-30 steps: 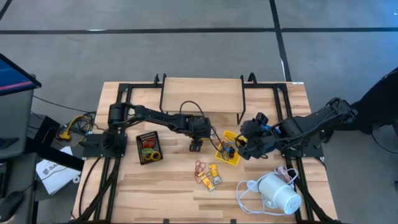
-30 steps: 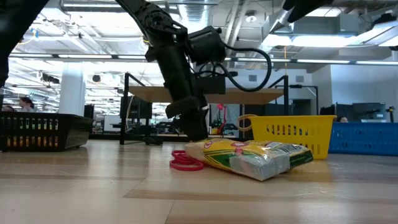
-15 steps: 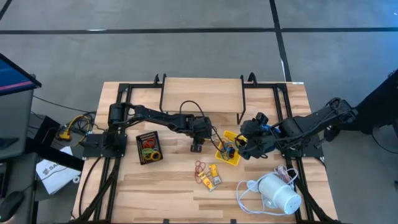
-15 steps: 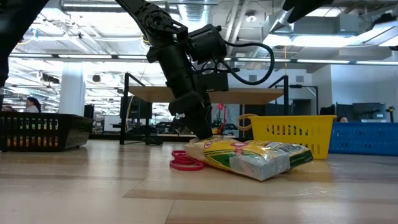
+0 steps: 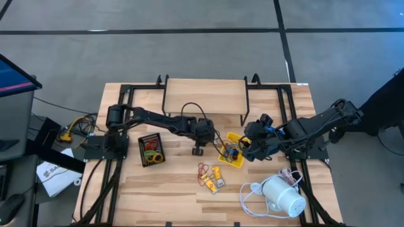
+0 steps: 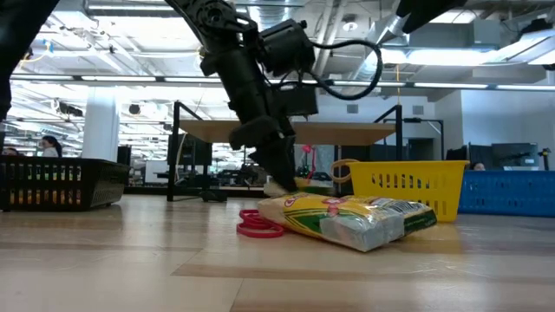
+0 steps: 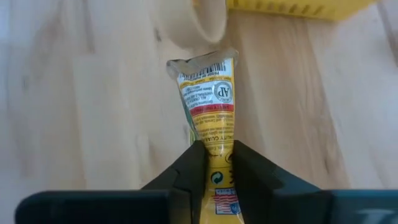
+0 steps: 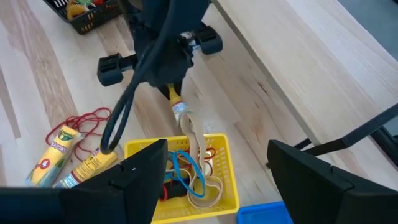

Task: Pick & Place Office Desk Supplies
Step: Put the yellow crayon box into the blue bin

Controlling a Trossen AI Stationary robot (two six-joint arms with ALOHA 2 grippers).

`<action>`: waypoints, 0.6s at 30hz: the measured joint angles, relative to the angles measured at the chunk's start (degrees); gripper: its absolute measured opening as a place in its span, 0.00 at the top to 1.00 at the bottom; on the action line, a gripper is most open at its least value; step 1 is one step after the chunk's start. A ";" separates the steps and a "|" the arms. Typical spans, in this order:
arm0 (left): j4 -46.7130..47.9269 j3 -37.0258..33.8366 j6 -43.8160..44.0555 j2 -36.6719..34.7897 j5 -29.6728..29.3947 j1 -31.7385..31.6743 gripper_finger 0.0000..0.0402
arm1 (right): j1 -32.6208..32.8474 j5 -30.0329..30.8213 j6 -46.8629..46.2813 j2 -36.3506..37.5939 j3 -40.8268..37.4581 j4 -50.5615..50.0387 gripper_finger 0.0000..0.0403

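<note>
In the high view, the black mesh tray (image 5: 150,149) lay left of centre. The left gripper (image 5: 198,150) stood at the middle of the frame, its fingers pinching a small yellow packet (image 7: 207,109) lifted off the table. Below it lay red rubber bands (image 5: 202,169) and yellow packets (image 5: 216,183). The right gripper (image 5: 243,153), spread wide, hung over the yellow tray (image 5: 222,157) holding coloured rubber bands (image 8: 186,171).

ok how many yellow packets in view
3: two packets lie on the table beside the red rubber bands; one is pinched in the left gripper's fingers. Others may be hidden.
</note>
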State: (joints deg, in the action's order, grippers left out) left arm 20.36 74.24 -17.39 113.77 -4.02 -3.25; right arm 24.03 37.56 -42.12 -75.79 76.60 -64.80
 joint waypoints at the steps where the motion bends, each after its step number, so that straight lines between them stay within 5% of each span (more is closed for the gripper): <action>1: -0.30 0.00 -0.09 -0.24 -0.54 0.00 0.83 | 0.00 0.03 -0.12 0.00 0.00 -0.15 0.32; 18: -6.62 0.04 -3.24 -13.68 -5.36 -0.02 0.84 | 0.00 5.33 -8.82 1.82 0.00 -11.69 0.32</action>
State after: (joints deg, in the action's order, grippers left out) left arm 13.74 74.28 -20.63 100.08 -9.38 -3.27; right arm 24.03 42.89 -50.94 -73.97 76.60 -76.49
